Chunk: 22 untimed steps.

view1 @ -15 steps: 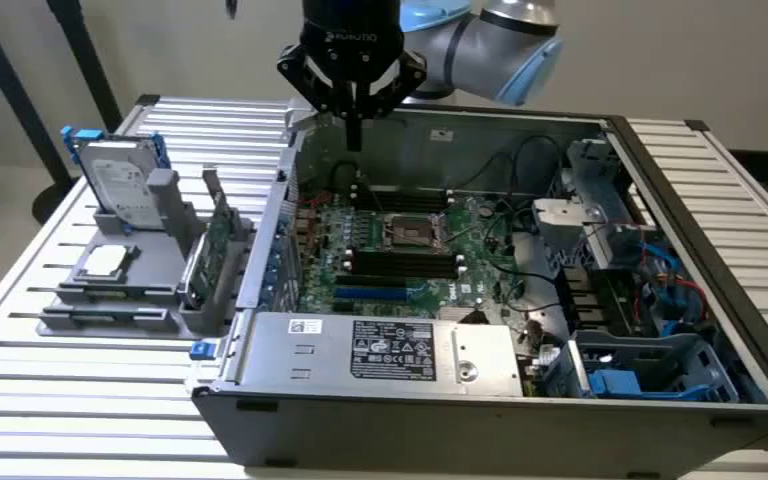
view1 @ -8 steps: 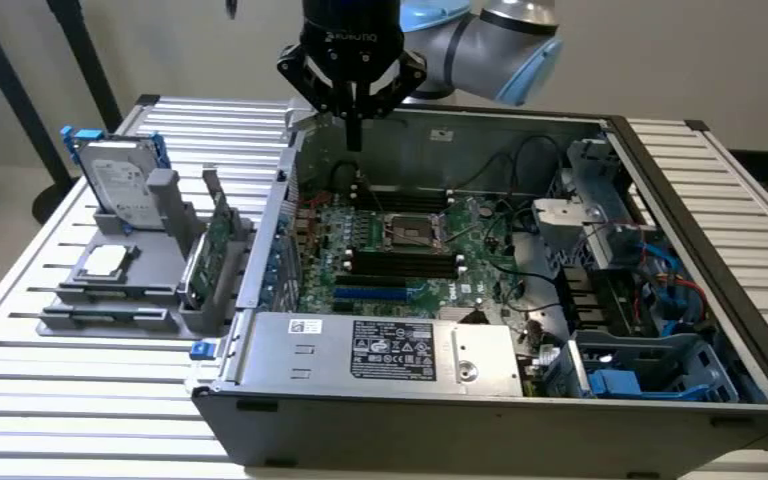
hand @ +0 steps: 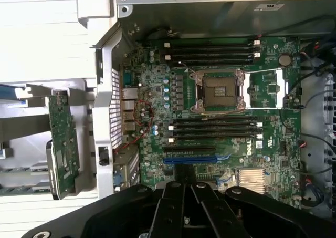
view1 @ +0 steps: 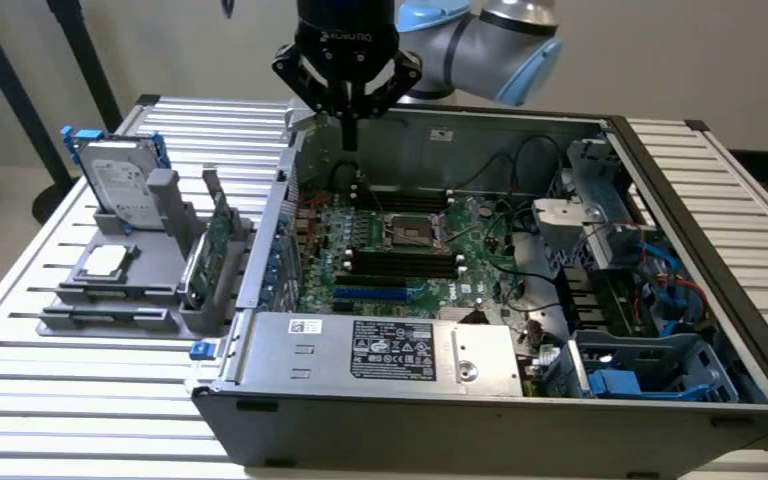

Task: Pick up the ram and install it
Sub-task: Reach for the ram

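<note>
Brushed silver metal began the scene at the exterior view's left: a hard drive (view1: 120, 180) with blue rails stood upright in a grey plastic rack (view1: 104, 318) on the slatted table (view1: 37, 400). Low at the front of that rack stood what we took for the ram (view1: 212, 205), a thin green board on its long edge. The broader green expansion card (view1: 211, 265) was to the right of it.

We judged the ram light and stiff but fragile. It seemed best pinched by its flat faces near the middle of the top edge, clear of the contacts, and kept square so it would not flex.

Right of the rack rose the sheet-steel wall of the open computer case (view1: 491, 430). Above the case's far corner hung the black gripper (view1: 349, 135), its fingers drawn together with nothing green between them, well apart from the ram. Below it lay the green motherboard (view1: 398, 215), its dark memory slots (view1: 404, 264) apparently bare. At the right was a grey metal drive cage (view1: 604, 215).
</note>
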{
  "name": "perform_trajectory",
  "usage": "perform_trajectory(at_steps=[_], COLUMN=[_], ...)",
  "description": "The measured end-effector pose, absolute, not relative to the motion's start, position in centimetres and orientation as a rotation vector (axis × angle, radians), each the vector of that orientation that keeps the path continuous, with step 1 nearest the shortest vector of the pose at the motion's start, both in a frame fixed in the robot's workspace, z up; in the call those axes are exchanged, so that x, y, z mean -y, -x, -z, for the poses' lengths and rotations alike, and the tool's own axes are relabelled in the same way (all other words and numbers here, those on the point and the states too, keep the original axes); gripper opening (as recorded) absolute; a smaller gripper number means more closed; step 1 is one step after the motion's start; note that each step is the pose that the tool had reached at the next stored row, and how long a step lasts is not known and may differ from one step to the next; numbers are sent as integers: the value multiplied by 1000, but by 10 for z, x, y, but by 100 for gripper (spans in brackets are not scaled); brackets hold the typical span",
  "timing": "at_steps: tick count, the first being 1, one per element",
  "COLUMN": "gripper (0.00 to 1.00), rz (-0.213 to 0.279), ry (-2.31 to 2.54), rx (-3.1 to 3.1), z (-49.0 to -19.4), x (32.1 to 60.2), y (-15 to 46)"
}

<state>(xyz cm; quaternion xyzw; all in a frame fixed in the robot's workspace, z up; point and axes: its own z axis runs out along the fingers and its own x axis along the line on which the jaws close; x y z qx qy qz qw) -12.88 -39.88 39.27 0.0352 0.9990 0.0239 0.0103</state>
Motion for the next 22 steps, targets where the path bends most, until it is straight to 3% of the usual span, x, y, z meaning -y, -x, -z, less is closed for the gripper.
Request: perform_trajectory(at_steps=[22], gripper=[11], rz=[-75], ry=[-110], rx=[-3118], z=[-384], x=[399], y=[229])
